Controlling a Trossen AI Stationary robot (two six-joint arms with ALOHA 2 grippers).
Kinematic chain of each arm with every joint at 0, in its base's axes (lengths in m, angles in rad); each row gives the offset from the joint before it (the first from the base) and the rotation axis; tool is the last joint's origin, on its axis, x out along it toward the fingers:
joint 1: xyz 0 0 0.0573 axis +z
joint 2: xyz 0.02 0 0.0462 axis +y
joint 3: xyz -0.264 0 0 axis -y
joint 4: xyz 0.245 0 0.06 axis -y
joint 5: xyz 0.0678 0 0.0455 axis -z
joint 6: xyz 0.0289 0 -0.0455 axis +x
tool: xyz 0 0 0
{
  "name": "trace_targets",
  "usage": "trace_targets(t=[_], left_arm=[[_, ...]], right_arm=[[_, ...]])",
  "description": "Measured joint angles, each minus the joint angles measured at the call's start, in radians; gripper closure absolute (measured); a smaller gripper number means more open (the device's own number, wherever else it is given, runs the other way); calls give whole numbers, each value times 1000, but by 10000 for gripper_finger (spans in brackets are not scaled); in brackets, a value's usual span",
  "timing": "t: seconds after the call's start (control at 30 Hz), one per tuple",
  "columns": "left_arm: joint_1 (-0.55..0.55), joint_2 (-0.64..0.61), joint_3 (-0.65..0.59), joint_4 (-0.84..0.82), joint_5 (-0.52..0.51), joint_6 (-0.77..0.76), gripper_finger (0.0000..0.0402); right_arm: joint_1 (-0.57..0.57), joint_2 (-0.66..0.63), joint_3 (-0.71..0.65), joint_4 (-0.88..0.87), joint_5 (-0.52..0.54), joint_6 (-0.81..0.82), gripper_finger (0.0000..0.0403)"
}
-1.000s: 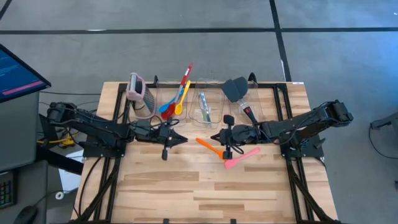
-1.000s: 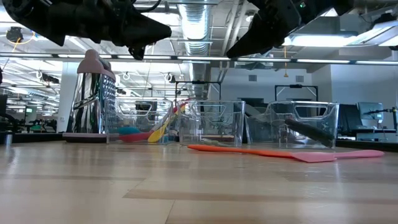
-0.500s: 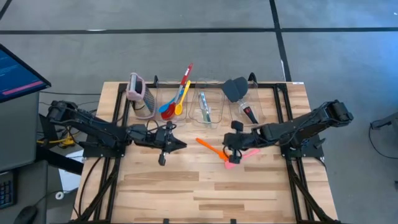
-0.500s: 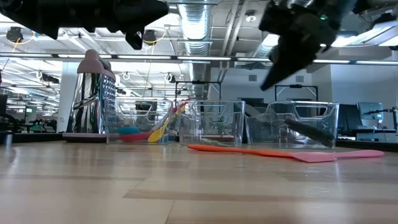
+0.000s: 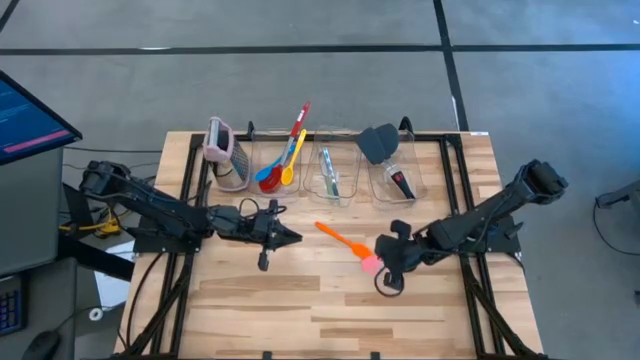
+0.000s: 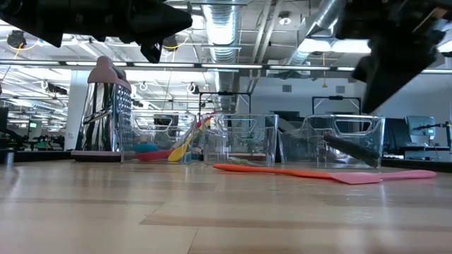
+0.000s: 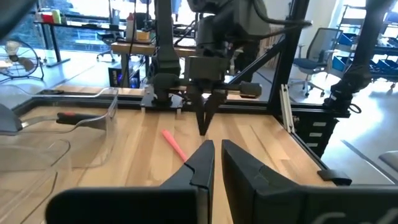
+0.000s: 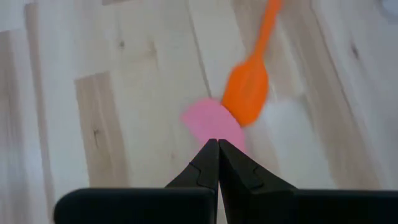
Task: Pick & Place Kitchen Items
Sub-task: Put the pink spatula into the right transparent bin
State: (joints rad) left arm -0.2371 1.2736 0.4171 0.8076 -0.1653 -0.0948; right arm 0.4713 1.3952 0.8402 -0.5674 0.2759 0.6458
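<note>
An orange spatula (image 5: pixel 338 238) and a pink spatula (image 5: pixel 371 264) lie flat on the table near its middle, their blades overlapping (image 8: pixel 247 93) (image 8: pixel 210 124). My right gripper (image 5: pixel 385 265) (image 8: pixel 217 144) hangs shut above the pink blade, well clear of the table in the low view (image 6: pixel 385 67); its arm hides the pink handle from above. My left gripper (image 5: pixel 292 237) (image 7: pixel 216 146) hovers shut to the left of the orange spatula. Red, blue and yellow spoons (image 5: pixel 278 168), a clear-teal tool (image 5: pixel 328 172), a black spatula (image 5: pixel 379 143) and a red-handled tool (image 5: pixel 400 181) lean in the bins.
Three clear bins (image 5: pixel 262 150) (image 5: pixel 345 190) (image 5: pixel 415 180) stand in a row along the far side, with a pink-topped metal grater (image 5: pixel 222 152) at their left. Bare wood stretches toward the near edge (image 5: pixel 330 320). A monitor (image 5: pixel 25 115) stands off the table's left.
My right gripper has swung from beside the bins toward the near edge and the right, turning so that it now hangs over the pink spatula's blade. My left gripper has drifted slightly toward the near edge. Both spatulas lie where they were.
</note>
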Motion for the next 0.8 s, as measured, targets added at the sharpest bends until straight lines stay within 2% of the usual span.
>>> trace_targets(t=[0.17, 0.27, 0.43, 0.5, 0.6, 0.7, 0.8], left_arm=[[0, 5, -6, 2, 0, 2, 385], [0, 5, -24, 1, 0, 0, 385], [0, 5, -53, 0, 0, -49, 385], [0, 5, -56, 2, 1, -79, 385], [-9, 5, -58, 4, 1, -120, 385], [-27, 6, -59, 28, 1, -122, 385], [-50, 37, -57, 95, 0, -121, 385]], right_arm=[[35, 0, 0, -59, 53, 245, 403], [53, 19, 0, -107, 119, 374, 403], [68, 119, 0, -242, 97, 568, 403], [81, 169, -2, -243, 69, 564, 403], [101, 230, -2, -130, 33, 472, 403], [106, 251, 5, -8, 32, 376, 403], [104, 246, 9, 40, 60, 313, 403]])
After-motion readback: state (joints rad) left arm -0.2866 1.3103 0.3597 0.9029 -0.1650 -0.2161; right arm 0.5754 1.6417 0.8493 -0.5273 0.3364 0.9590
